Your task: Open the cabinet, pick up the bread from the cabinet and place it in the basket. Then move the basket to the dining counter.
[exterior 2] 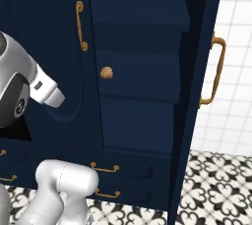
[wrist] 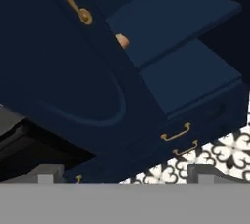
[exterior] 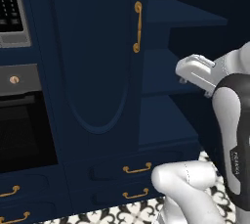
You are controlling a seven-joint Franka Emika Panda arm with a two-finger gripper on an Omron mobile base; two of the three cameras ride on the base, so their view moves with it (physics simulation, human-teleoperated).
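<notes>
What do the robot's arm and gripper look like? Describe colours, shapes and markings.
The arm has rounded, glossy white links and a dark grey joint cover bearing small lettering. The gripper ends in two small, blocky dark grey fingertips.

One cabinet (exterior 2: 138,91) stands with two doors: one shut (exterior: 93,61), to the left of its open shelves, and one swung open (exterior 2: 194,96), to their right. Each door carries one long brass handle, so two handles: (exterior 2: 81,25) and (exterior 2: 216,71). Three shelves (exterior 2: 140,79) show inside the cabinet. One bread roll (exterior 2: 107,72) lies on the middle shelf. Below the cabinet, two brass drawer pulls (exterior 2: 104,168) sit one above the other.
</notes>
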